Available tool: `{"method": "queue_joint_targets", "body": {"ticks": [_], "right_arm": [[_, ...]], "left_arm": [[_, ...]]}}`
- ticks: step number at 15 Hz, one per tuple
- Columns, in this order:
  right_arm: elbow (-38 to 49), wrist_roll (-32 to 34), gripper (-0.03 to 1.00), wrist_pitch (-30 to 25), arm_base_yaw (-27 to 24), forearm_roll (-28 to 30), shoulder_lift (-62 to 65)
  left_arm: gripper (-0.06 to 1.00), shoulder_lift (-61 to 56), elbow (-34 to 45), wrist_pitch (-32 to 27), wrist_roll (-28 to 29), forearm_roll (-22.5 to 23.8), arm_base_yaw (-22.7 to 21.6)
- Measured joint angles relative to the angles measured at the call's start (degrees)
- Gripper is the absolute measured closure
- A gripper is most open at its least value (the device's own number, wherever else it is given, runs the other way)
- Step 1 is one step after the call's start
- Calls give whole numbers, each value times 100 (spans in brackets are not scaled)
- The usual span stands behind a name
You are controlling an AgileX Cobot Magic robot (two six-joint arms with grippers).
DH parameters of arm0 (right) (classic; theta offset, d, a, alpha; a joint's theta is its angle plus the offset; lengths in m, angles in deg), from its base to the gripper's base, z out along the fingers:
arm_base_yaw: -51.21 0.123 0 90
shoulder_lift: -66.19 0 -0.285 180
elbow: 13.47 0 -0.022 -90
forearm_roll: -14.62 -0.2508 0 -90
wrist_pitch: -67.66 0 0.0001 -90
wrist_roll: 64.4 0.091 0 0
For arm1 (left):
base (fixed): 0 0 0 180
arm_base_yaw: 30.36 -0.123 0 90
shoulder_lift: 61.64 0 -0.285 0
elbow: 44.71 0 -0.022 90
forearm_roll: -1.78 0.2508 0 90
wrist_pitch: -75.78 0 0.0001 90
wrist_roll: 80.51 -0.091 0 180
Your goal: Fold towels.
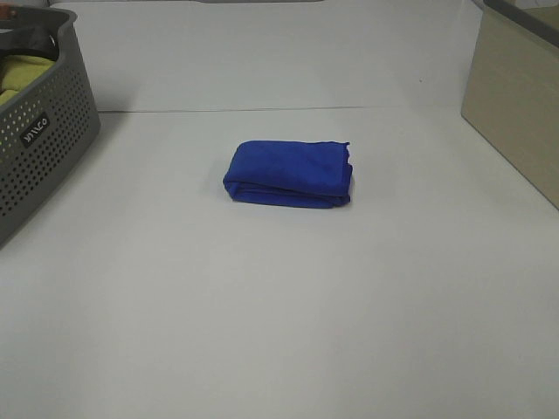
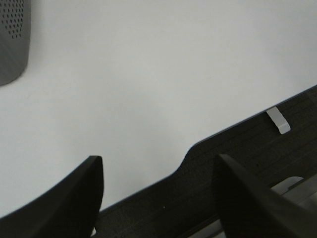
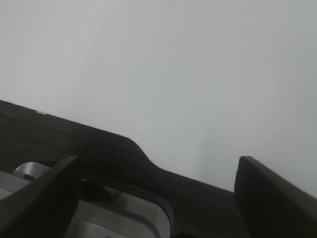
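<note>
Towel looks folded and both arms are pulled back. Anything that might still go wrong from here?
Two things, both judgement calls. The blue towel sits as a plump bundle with stacked layers showing along its near edge, so the plush folds may spring open if nudged. Both the left gripper and right gripper are open near the table edge, out of the overhead view, with neither wrist camera showing the towel; a fresh reach would start blind. The grey basket stands close on the left.

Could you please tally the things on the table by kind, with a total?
Blue folded towel: 1
Grey perforated basket, with yellow-green cloth inside: 1
Beige box at the right edge: 1
Total: 3
</note>
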Motion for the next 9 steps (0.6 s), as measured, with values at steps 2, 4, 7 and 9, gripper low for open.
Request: {"method": "queue_joint_targets", "body": {"ticks": [2, 4, 7, 9], "right_arm": [[189, 0, 17, 92, 0, 69, 676], [212, 6, 17, 160, 0, 120, 1375], [212, 6, 17, 160, 0, 350, 1856], [218, 6, 18, 160, 0, 355, 1856]], "left_arm": [[34, -533, 292, 92, -120, 0, 0], [34, -911, 372, 229, -298, -17, 0], [34, -974, 516, 653, -699, -218, 0], [34, -974, 596, 773, -854, -281, 0]]}}
